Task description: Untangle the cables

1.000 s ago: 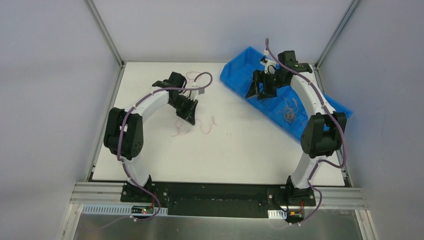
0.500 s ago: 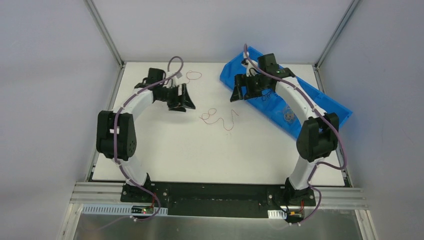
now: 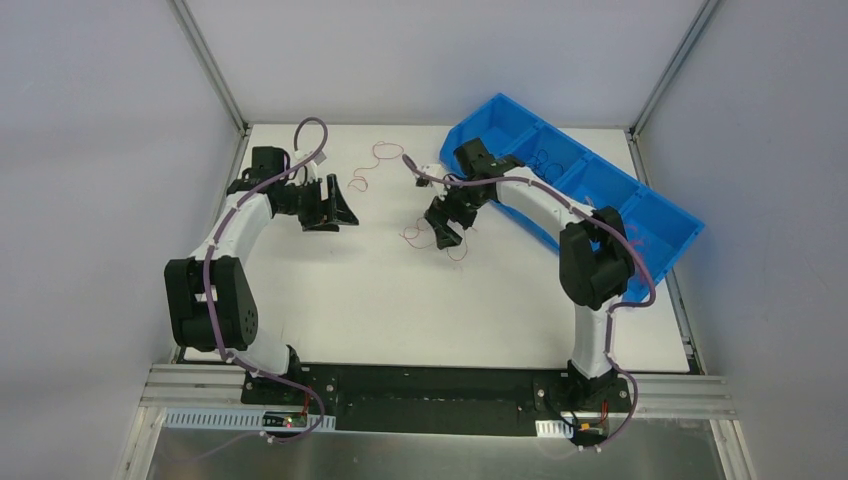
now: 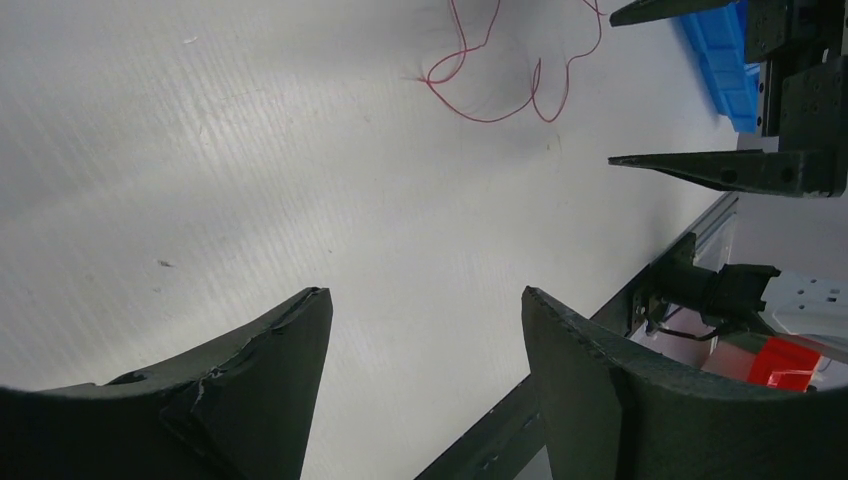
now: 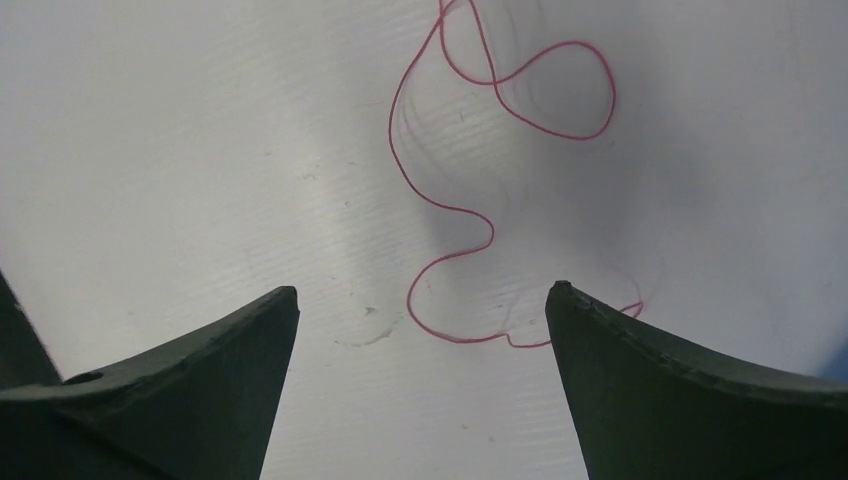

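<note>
Cables (image 3: pixel 408 236) showed as two loose squiggles on the white table (image 3: pixel 400 320), well apart from each other: a red strand (image 5: pixel 432 206) near the middle and a second strand (image 3: pixel 386 150) toward the far edge. The right gripper (image 3: pixel 441 222) hung directly over the red strand, its fingers spread wide and holding nothing. In its wrist view the strand ran lengthwise away from the claw. The near curl lay between the two fingertips, and the closed loop sat farther ahead, a little to the right of the picture. The long axis thus lay roughly across the line along which the jaws would close, which I judged favourable for a pinch on the near curl. The left gripper (image 3: pixel 328 205) stood well off to the left, likewise spread and empty. In its own view the red strand appeared only at the far top, beside the right arm's fingers, so the right arm was plainly the nearer one. Whether the blue bin (image 3: pixel 650 215) at the right held more wire could not be told
</note>
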### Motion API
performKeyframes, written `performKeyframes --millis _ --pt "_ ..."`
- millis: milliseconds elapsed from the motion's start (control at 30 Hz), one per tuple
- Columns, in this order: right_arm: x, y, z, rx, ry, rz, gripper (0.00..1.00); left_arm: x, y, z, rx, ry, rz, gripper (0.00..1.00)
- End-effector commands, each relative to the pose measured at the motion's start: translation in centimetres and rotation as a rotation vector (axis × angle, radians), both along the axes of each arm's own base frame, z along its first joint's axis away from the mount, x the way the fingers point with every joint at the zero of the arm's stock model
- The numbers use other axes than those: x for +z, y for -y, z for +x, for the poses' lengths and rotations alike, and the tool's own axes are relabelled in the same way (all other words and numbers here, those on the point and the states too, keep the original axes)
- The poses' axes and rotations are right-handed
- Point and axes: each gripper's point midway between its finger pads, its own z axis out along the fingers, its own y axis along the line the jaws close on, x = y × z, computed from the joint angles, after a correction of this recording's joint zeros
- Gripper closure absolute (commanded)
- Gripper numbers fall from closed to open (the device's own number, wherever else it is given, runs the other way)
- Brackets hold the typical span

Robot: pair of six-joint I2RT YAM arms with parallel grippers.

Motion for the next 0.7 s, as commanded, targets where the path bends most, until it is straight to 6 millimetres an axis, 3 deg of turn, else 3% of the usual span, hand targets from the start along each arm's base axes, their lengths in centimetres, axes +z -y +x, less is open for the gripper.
performKeyframes --millis 0,267,667 --pt "0.0 -0.9 1.0 0.341 0.213 -0.035 0.02 0.1 0.4 -1.4 -0.036 -0.011 -0.014 0.29" --pt "-3.4 -0.3 0.3 0.613 0.207 -0.085 0.02 1.0 0.3 -1.3 -0.035 0.019 -0.004 0.29" --pt "-5.6 -4.3 3.0 0.618 0.230 -0.025 0.11 0.4 0.4 -3.6 -0.082 -0.011 0.004 0.29"
